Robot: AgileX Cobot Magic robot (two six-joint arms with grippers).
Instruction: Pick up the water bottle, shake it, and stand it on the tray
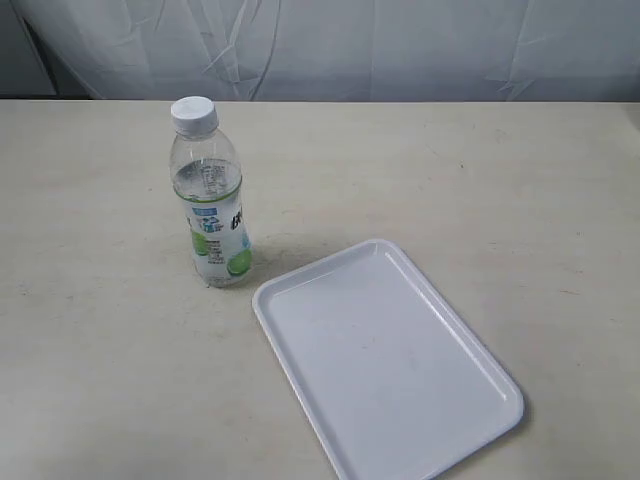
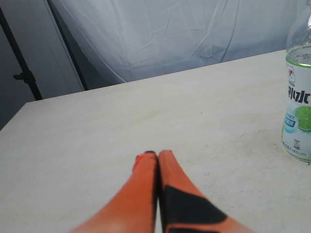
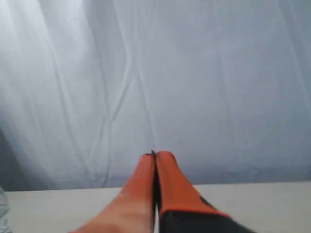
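The left gripper (image 2: 156, 154) hangs well above the table (image 2: 97, 145), its two orange fingers (image 2: 141, 194) pressed together along their whole length, tips meeting. The water bottle (image 2: 299, 107) stands upright on the table ahead of these fingertips and off to one side, well apart from them. The stretch between fingertips and bottle is plain table surface. Far beyond the gripper, past the table's far edge, hangs a creased white sheet (image 2: 184, 34), with a dark pole (image 2: 19, 63) and a grey panel (image 2: 53, 53) beside it.

The right gripper (image 3: 155, 155) also has its orange fingers (image 3: 141, 189) closed tight against each other. It points at the white sheet, with a strip of table beyond its tips. A clear sliver at the edge of the right wrist view is too small to identify.

In the exterior view neither gripper shows. The bottle (image 1: 212, 200) carries its white cap (image 1: 194, 114) screwed on, and its label (image 1: 222, 240) with green lime pictures wraps the lower body. The tray (image 1: 400, 380) lies flat on the table near the bottle, set at an angle. One rounded corner of it points toward the bottle's base without touching it. The bottle rests on the table surface, outside the tray's rim.
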